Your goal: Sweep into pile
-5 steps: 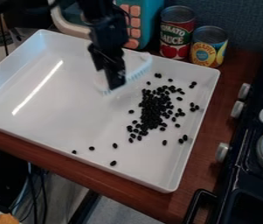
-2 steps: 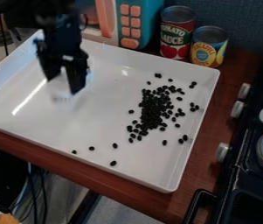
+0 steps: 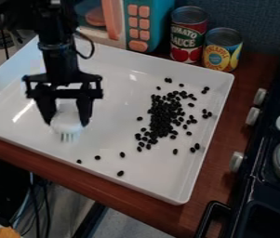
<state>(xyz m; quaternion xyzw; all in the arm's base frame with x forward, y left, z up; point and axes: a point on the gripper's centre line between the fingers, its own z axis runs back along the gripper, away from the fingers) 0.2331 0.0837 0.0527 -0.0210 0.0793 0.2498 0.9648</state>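
Black stray beans (image 3: 122, 155) lie toward the near rim of the white tray (image 3: 111, 125). Beyond them, at the tray's left, the gripper (image 3: 66, 122), fingers clamped on a bristle brush (image 3: 66, 127), has swung away from the bean pile (image 3: 163, 116) at the tray's right; we expect another sweep. Bristle contact we can't make out.

A toy-kitchen setup, as I view it: a toy stove (image 3: 249, 186) at the right edge, two food cans (image 3: 188, 35) and a toy microwave (image 3: 134, 28) at top center, all on or beside a wooden bench (image 3: 240, 93).
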